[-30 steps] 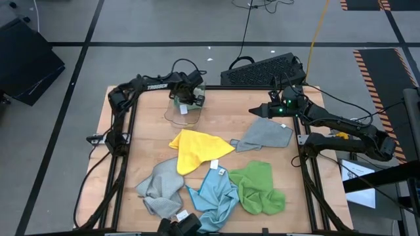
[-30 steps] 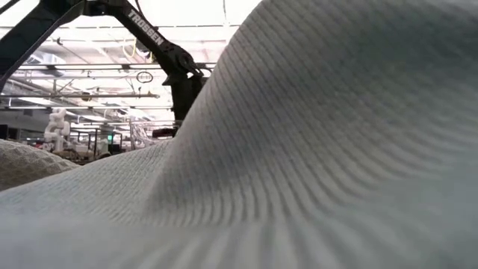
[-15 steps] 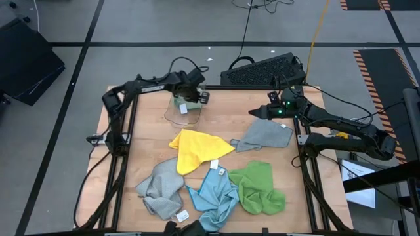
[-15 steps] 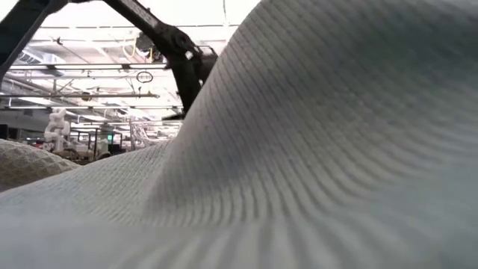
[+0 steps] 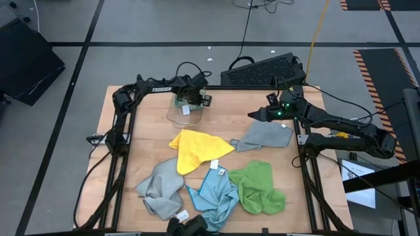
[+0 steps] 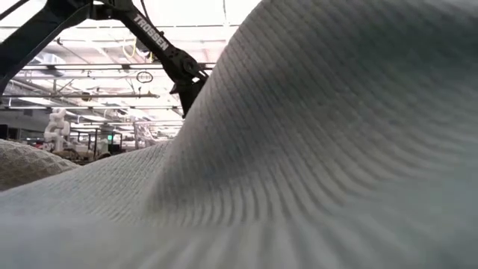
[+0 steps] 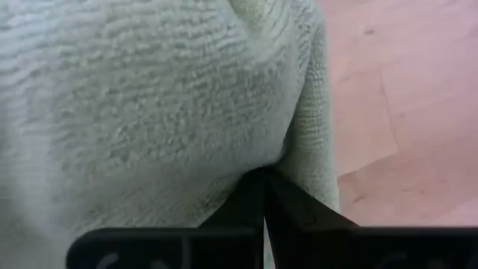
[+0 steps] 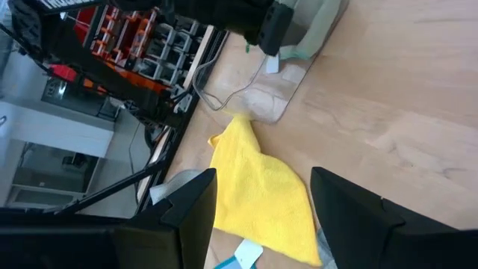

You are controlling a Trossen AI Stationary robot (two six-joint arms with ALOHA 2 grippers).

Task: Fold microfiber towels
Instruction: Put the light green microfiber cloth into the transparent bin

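Microfiber towels lie spread over the wooden tabletop (image 5: 131, 141) in the high view: a yellow towel (image 5: 195, 148) at the middle, a grey towel (image 5: 266, 136) to its right, a second grey towel (image 5: 159, 188), a light blue towel (image 5: 214, 195) and a bright green towel (image 5: 259, 187) along the near edge, all crumpled. At the far edge the left gripper (image 5: 189, 99) holds a pale green towel (image 5: 186, 103) over a clear plastic bin (image 5: 182, 115), whose outline is faint and hard to trace; the gripper body covers most of that towel. The right gripper (image 5: 254, 113) hovers near the far corner of the grey towel on the right, touching nothing. The low view is almost filled by one towel's ribbed cloth (image 6: 314, 149) right at the lens, its colour not clear; only the left arm (image 6: 153, 48) shows above it. In the left wrist view the fingers (image 7: 261, 194) are pressed together, pinching pale green cloth that fills most of the view, with bare tabletop down the right side. In the right wrist view the fingers (image 8: 190, 202) stand spread, with the yellow towel between them farther off and the left arm over the bin, partly cut off.
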